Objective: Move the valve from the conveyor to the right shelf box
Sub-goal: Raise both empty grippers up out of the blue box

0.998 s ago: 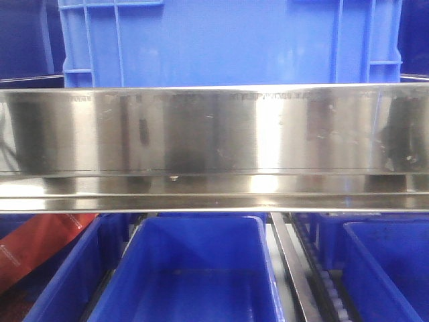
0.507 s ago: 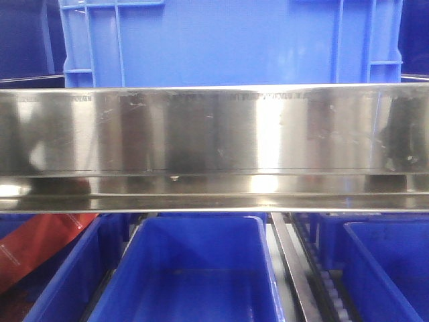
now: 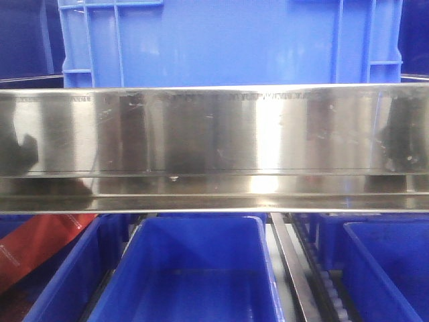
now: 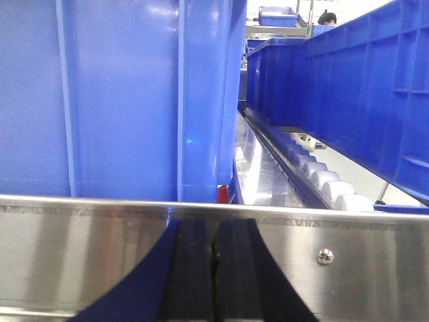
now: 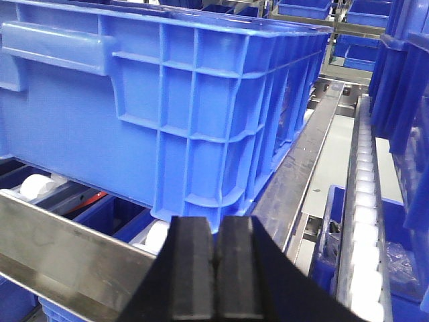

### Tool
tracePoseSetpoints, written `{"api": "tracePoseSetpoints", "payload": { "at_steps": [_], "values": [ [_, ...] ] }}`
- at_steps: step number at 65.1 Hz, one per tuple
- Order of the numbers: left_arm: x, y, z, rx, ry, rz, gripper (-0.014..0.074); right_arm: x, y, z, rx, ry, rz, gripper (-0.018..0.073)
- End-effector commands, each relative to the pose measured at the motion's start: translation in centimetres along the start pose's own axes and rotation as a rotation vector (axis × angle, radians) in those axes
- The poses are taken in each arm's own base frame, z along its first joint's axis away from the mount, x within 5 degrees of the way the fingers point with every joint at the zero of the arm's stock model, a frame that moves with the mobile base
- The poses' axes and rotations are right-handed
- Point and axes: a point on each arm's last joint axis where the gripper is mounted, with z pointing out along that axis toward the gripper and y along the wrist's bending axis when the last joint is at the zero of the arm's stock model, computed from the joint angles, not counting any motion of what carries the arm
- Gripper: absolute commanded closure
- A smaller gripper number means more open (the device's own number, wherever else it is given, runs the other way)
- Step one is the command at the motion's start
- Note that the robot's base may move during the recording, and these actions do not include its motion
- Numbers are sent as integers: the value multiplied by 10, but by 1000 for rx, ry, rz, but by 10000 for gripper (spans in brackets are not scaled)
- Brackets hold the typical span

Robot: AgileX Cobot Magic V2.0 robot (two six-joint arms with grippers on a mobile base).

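Left hand (image 4: pixel 214 278) is seen clenched: both black pads pressed flat together, no gap, nothing between them. It sits just in front of the right shelf's steel rail (image 4: pixel 375 261), level with it; contact with the rail cannot be told. Right hand (image 5: pixel 216 275) is likewise clenched, pads together, nothing held, poised above the same shelf's rail (image 5: pixel 60 235) and just short of the near corner of a large blue crate (image 5: pixel 181 94).

Task state, as a judgement: no valve is visible in any view. Neither the conveyor nor a valve is in frame, so where the valve lies cannot be told. With both hands empty, either the pick has not been made or the valve has been dropped already; the pictures do not settle which. The open blue box (image 3: pixel 194 268) below the rail in the front view shows a bare floor as far as can be seen, with no valve in it. A second blue box (image 3: pixel 392 265) to the right of it is only partly shown, its contents not readable.

Other notes: a tall blue crate (image 3: pixel 231 40) stands above the rail (image 3: pixel 214 141) in the front view. White rollers (image 4: pixel 328 188) run along a track behind the rail in the left wrist view. A dark reflection is seen at the rail's left end, source unclear.
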Motion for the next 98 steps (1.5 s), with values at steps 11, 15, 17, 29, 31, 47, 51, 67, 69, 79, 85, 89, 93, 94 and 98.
{"api": "tracePoseSetpoints", "payload": {
  "at_steps": [11, 15, 17, 29, 31, 47, 51, 67, 69, 79, 85, 89, 93, 94, 98],
  "values": [
    [-3, 0, 0, 0, -29, -10, 707, -2, 0, -1, 1, -28, -10, 718],
    [-3, 0, 0, 0, -29, -10, 707, -2, 0, -1, 1, -28, -10, 718],
    [-3, 0, 0, 0, -29, -10, 707, -2, 0, -1, 1, -28, -10, 718],
    [-3, 0, 0, 0, -29, -10, 707, -2, 0, -1, 1, -28, -10, 718],
    [-3, 0, 0, 0, -29, -10, 707, -2, 0, -1, 1, -28, -10, 718],
    [-3, 0, 0, 0, -29, -10, 707, -2, -1, -2, 18, -32, -12, 718],
    [-3, 0, 0, 0, -29, -10, 707, -2, -4, -3, 57, -38, -10, 718],
    [-3, 0, 0, 0, -29, -10, 707, 19, -19, -12, 316, -137, 9, 718],
    [-3, 0, 0, 0, -29, -10, 707, 24, -20, -13, 341, -155, 8, 718],
    [-3, 0, 0, 0, -29, -10, 707, 56, -23, -14, 423, -212, 34, 718],
    [-3, 0, 0, 0, -29, -10, 707, 75, -23, -12, 441, -222, 55, 718],
    [-3, 0, 0, 0, -29, -10, 707, 87, -24, -10, 444, -203, 64, 718],
    [-3, 0, 0, 0, -29, -10, 707, 94, -24, -8, 446, -197, 65, 718],
    [-3, 0, 0, 0, -29, -10, 707, 93, -24, -8, 448, -207, 64, 718],
    [-3, 0, 0, 0, -29, -10, 707, 91, -24, -9, 449, -227, 65, 718]
  ]
}}
